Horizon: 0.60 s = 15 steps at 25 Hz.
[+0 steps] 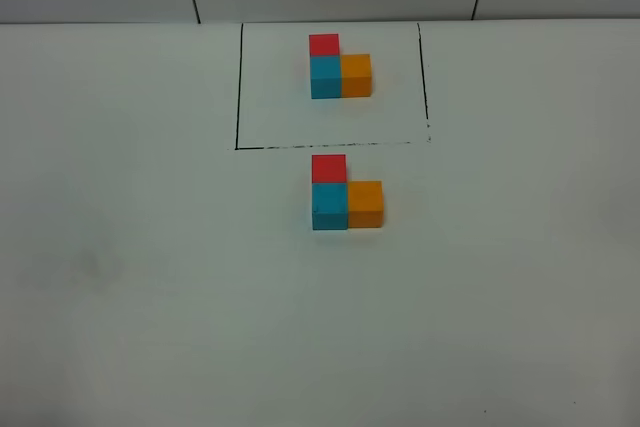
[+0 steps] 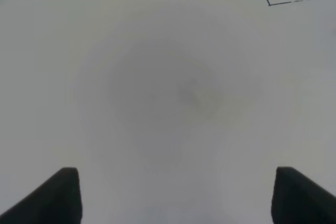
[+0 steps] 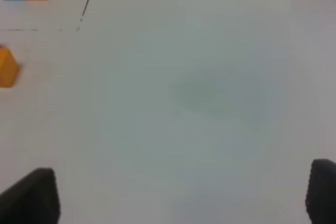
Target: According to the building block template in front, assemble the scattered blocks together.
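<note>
Nearest us on the tabletop (image 1: 150,297), the scattered blocks (image 1: 346,193) sit joined in an L: red behind cyan-blue, orange at right. Beyond, the building block template (image 1: 340,66) lies inside its black frame. Left gripper (image 2: 176,195) and right gripper (image 3: 184,195) stand apart, holding nothing.

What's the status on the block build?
Both grippers open, empty. Three loose cubes joined, matching black-framed cube template. Nothing obstructing.
</note>
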Each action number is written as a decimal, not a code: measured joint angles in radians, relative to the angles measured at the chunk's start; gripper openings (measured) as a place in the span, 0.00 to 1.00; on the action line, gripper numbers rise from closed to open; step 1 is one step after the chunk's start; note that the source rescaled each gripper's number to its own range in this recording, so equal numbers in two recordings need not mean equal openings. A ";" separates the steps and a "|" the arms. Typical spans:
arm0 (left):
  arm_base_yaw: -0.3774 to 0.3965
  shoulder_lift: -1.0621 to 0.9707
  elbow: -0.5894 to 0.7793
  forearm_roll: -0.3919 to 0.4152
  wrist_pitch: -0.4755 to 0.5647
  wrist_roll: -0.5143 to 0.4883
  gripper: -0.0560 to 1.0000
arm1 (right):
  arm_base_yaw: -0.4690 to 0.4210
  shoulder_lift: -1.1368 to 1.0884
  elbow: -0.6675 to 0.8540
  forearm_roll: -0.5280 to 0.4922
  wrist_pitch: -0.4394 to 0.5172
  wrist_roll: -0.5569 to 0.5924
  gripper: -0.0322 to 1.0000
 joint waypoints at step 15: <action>0.000 0.000 0.000 0.000 0.000 0.000 0.69 | 0.000 0.000 0.000 0.000 0.000 0.005 0.86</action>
